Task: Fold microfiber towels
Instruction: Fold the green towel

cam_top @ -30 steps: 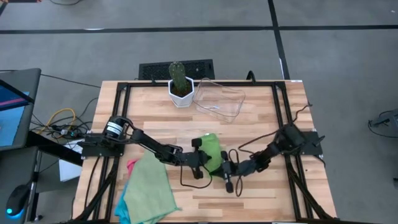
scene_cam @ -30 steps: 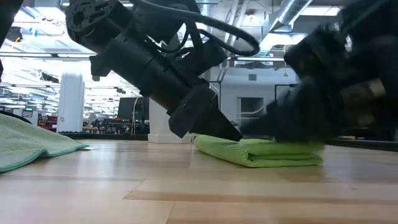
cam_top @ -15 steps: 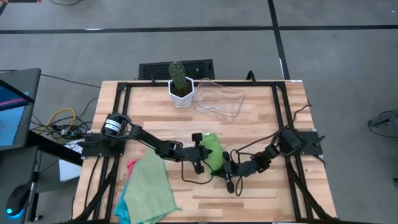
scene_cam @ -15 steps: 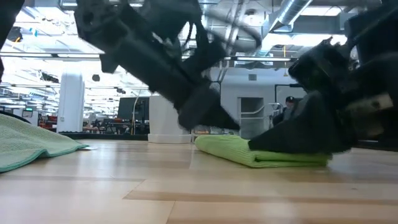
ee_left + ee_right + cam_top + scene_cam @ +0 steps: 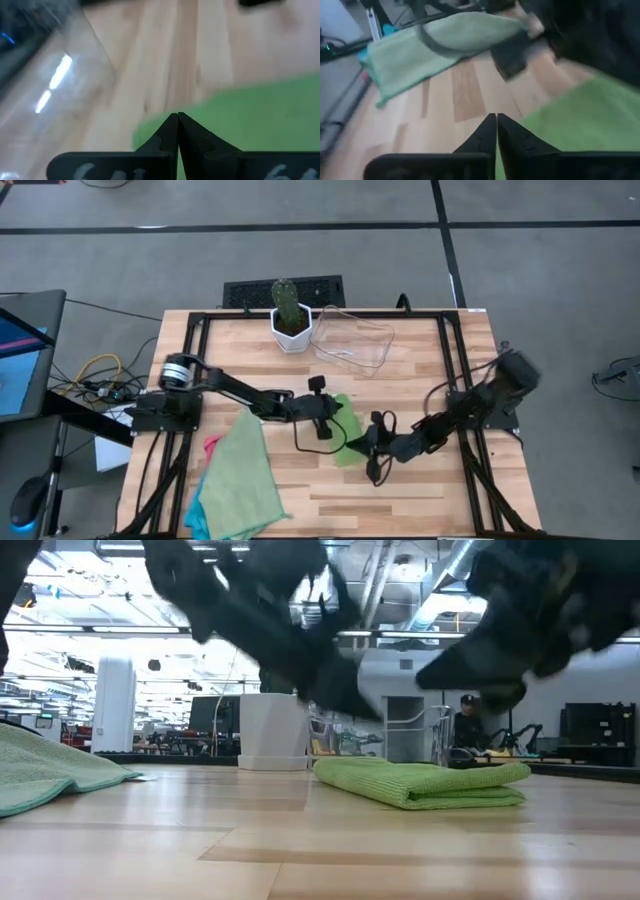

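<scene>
- Now folded green towel lay mid-table.
- Left gripper hovered above the towel, fingers closed, empty.
- Right gripper just beside the towel, fingers together, empty.

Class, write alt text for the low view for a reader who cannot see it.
A folded light green towel lies flat on the wooden table, with two dark robot arms raised above it. A second green cloth lies at the left edge, and a white pot stands behind.
</scene>
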You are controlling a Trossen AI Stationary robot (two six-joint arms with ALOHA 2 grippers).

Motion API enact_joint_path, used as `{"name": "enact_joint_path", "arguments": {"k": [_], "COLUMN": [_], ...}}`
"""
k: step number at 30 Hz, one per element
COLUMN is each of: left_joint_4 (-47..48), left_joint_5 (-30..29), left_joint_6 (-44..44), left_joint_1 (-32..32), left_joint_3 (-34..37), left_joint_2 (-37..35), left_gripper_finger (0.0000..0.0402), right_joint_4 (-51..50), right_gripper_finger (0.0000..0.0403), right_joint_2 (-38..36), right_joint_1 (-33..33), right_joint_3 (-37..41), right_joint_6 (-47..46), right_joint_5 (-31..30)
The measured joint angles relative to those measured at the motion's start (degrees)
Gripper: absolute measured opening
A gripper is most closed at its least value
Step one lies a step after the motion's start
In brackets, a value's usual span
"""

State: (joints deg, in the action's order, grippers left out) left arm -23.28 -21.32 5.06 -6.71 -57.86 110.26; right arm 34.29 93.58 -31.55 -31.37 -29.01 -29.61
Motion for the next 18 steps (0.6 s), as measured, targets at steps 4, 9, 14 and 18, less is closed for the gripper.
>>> {"name": "enact_joint_path", "arguments": {"k": [4,9,14,18], "left_joint_4": [1.04,9.63,16.89,19.47], "left_joint_5": [-1.8,3.98,19.93,23.67], "left_joint_6": [2.05,4.72,-7.35,-10.32], "left_joint_1": [-0.34,3.06,10.13,14.3], "left_joint_3": [-0.31,-0.29,-0.22,-0.17], "left_joint_2": [-7.05,-14.92,-15.53,-12.6], "left_gripper_finger": [0.0,0.0028,0.0098,0.0147], "right_joint_4": [-28.21,-48.38,-50.62,-54.79], "right_gripper_finger": [0.0077,0.0123,0.0186,0.0224], "right_joint_2": [-9.44,-10.46,-8.21,-6.36], "right_joint_1": [-0.43,-3.42,-4.81,-4.43], "right_joint_3": [-5.74,-14.06,-16.64,-16.68], "right_joint_6": [-5.54,-3.46,-14.48,-26.99], "right_joint_5": [3.55,4.73,6.85,7.16]}}
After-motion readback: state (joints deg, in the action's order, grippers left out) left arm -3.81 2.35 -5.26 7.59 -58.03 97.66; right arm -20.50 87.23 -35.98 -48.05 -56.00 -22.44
